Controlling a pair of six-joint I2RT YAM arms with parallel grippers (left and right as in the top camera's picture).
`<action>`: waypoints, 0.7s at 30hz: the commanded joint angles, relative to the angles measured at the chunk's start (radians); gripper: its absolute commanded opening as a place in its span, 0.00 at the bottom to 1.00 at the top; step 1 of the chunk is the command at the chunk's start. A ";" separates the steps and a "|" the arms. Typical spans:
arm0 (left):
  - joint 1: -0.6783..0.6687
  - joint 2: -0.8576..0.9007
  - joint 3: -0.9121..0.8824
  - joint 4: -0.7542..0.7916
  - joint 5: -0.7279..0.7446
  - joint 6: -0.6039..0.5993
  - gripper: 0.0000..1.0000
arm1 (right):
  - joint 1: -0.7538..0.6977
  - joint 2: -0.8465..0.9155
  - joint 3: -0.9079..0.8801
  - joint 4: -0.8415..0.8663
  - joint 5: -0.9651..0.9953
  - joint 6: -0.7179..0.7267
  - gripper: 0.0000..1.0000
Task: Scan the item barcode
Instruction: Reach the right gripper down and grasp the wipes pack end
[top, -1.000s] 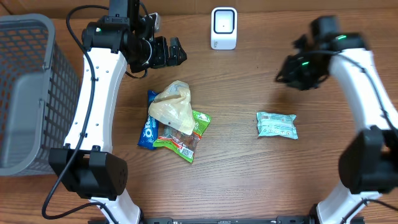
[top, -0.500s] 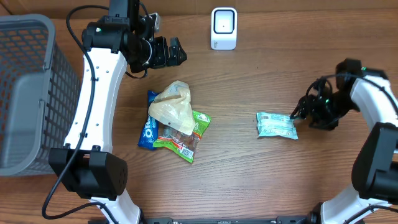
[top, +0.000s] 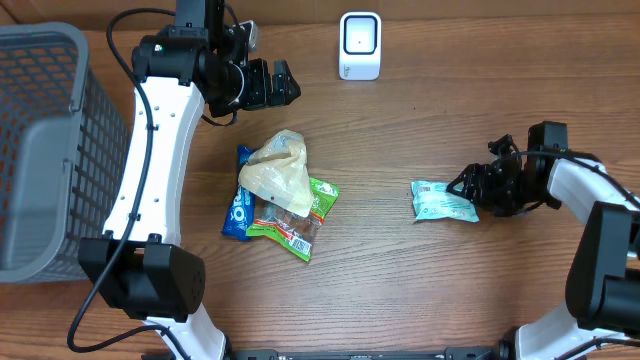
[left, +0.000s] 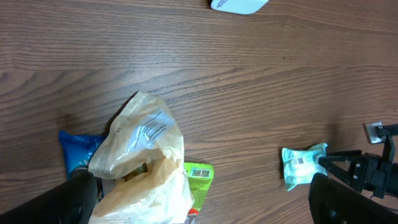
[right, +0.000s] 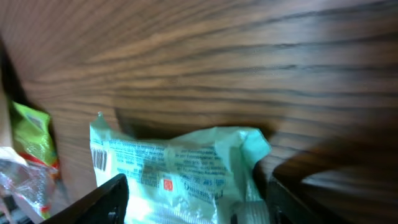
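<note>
Right claw (top: 462, 192) is spread, straddling the right end of the mint packet (top: 435, 200) lying flat on the table (top: 400, 130) right of centre: sink lower, pinch only that crimped end, and keep the barcode (right: 97, 159) uncovered for the scanner (top: 360, 45).

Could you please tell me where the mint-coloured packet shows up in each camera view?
Overhead: the mint-coloured packet lies right of centre, apart from the pile.
Left wrist: lower right.
Right wrist: bottom centre, large.
Shared landmark: the bright green packet, at bottom centre in the left wrist view and at the left edge in the right wrist view.
</note>
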 joint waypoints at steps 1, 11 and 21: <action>-0.005 0.002 0.019 0.001 -0.007 0.008 1.00 | 0.055 0.037 -0.100 0.048 0.014 0.063 0.67; -0.005 0.002 0.019 0.001 -0.007 0.008 1.00 | 0.080 0.037 -0.134 0.092 -0.024 0.115 0.04; -0.005 0.002 0.019 0.001 -0.007 0.008 1.00 | 0.080 -0.003 0.109 -0.102 -0.116 0.114 0.04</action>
